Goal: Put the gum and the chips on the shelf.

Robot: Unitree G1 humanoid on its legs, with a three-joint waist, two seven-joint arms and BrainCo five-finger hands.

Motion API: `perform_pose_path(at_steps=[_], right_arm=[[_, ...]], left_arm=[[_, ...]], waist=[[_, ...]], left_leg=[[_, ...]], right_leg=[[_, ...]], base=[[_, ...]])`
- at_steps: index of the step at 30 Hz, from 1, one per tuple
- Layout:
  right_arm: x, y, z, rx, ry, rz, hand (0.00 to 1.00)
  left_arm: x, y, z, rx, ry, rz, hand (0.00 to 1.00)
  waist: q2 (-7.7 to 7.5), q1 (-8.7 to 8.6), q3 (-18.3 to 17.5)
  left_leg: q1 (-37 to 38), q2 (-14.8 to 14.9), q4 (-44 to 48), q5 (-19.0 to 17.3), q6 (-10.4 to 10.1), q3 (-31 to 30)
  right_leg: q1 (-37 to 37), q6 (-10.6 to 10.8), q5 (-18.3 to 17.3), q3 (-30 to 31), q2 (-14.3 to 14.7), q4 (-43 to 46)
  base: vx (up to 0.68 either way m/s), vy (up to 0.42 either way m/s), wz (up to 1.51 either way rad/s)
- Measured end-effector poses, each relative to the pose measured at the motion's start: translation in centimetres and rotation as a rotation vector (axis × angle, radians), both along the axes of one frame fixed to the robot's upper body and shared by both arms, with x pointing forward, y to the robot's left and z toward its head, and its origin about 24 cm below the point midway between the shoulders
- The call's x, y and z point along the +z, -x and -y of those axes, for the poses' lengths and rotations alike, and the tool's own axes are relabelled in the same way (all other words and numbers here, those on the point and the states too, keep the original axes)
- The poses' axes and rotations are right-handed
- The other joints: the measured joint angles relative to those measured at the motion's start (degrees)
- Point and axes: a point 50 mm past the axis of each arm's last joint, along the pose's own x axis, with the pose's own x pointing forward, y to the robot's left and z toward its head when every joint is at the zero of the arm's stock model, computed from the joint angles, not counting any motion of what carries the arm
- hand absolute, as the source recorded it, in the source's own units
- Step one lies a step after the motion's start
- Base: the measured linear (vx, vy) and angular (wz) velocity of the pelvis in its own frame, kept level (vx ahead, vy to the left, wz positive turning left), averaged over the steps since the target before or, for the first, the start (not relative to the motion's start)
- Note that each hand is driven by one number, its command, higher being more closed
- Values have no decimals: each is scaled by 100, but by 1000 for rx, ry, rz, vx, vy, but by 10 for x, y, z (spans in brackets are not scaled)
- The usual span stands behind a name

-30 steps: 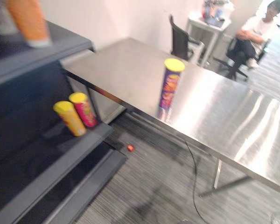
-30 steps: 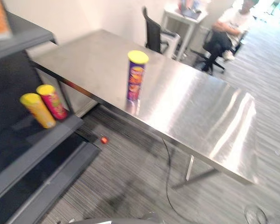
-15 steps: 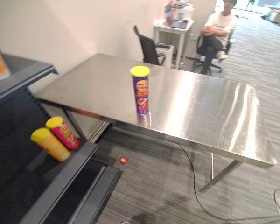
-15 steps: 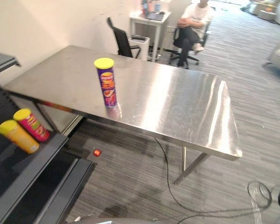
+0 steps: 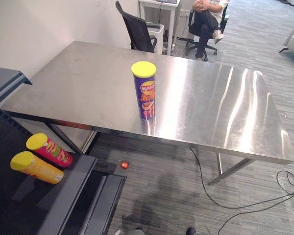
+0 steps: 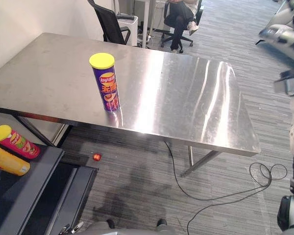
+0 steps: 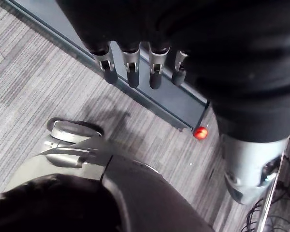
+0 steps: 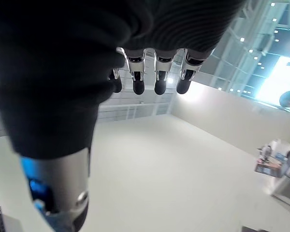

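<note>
The left hand [image 7: 132,67] points floorward, the right hand [image 8: 159,77] upward, both slack-fingered and empty. The chips [image 5: 144,90] stand upright on the counter [image 5: 88,73], well apart from both.

A long stainless-steel table [image 5: 210,103] stands on grey striped carpet [image 5: 171,196] beside a white wall [image 5: 39,29]. Beyond it are a black office chair [image 5: 137,32], a small white desk [image 5: 172,19] and a seated person [image 5: 206,14].

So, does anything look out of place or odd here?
Yes: a small red object lies loose on the floor by the foot of the shelf, near the table; what it is I cannot tell. The purple can stands upright on the table, with nothing spilled or damaged.
</note>
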Motion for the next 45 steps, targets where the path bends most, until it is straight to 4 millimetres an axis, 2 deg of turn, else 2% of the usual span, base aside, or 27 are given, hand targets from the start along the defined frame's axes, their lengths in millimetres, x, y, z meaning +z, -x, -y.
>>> perform_pose_path(at_steps=[4, 9, 14, 20, 26, 29, 38, 45], right_arm=[[-19, -3, 2, 9, -19, -71, 0], [-40, -9, -6, 74, -51, -137, 0], [-60, -18, -25, 159, -84, -189, 0], [-77, -28, -40, 222, -71, -282, 0], [-84, -36, -60, 288, -59, -316, 0], [-85, -41, -58, 278, -64, -330, 0], [-91, -47, -58, 261, -62, -367, 0], [-81, -50, -61, 246, -29, -342, 0]], left_arm=[[1, -2, -1, -23, -3, 7, 0], [2, -2, -2, -47, 2, 8, 0], [3, -4, -5, -54, 8, 17, 0], [5, -15, -10, -81, 0, 40, 0], [6, -18, -11, -101, -5, 45, 0], [7, -24, -13, -107, -11, 60, 0], [9, -27, -15, -117, -19, 70, 0], [11, -32, -16, -96, -14, 98, 0]], waist=[[-31, 15, 2], [-89, 31, 24], [-196, 107, 84], [-328, 323, 154], [-387, 393, 207], [-434, 474, 312], [-502, 489, 406], [-538, 545, 520]], left_leg=[[71, -24, -331, 164, 0, -52], [39, -53, -637, 357, -14, -170], [-64, -72, -817, 519, -27, -375], [-252, -108, -943, 698, -39, -657], [-363, -150, -997, 793, -38, -836], [-466, -179, -1006, 852, -33, -866], [-661, -211, -1015, 978, -39, -1128], [-772, -245, -1091, 1088, -58, -1149]], right_leg=[[-57, -19, 41, -37, -3, 6], [-157, 5, 62, -158, -12, 3], [-216, 6, 62, -363, -10, -12], [-292, 6, 62, -653, -13, -15], [-312, 6, 62, -840, -32, -13], [-391, 7, 62, -908, -56, -17], [-442, 10, 64, -1112, -68, -18], [-542, 41, 83, -1131, -62, -104]], base=[[19, -18, 8], [8, -23, 11], [-2, -15, 20], [-8, -13, 26], [-12, 3, 18], [-28, 10, 8], [-27, 7, 14], [-22, 5, 1]])
